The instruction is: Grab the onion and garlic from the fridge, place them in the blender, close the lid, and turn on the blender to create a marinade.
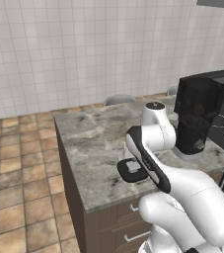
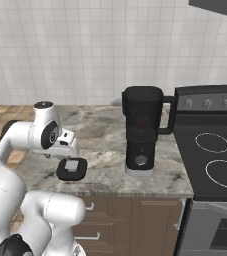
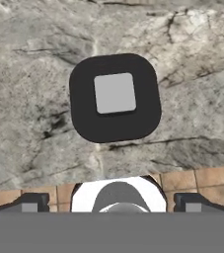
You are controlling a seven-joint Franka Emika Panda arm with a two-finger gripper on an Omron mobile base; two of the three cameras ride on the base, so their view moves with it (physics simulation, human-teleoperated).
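White robot arm fills the left base view foreground; flat black rounded-square lid (image 1: 133, 169) with grey knob lies near the bench (image 1: 91, 143) front edge. Right base view: tall black blender (image 2: 142, 131) stands uncapped, nearer the bench's stove-side end. Hand view: jaws fully spread, empty, above lid (image 3: 114, 97). Best descend centred, pinch the knob squarely.

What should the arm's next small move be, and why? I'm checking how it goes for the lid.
Probably lower the open gripper straight down over the lid. The lid lies flat on the counter, apart from the blender, with its grey knob facing the hand. The fingertips are spread wide and above it, touching nothing.
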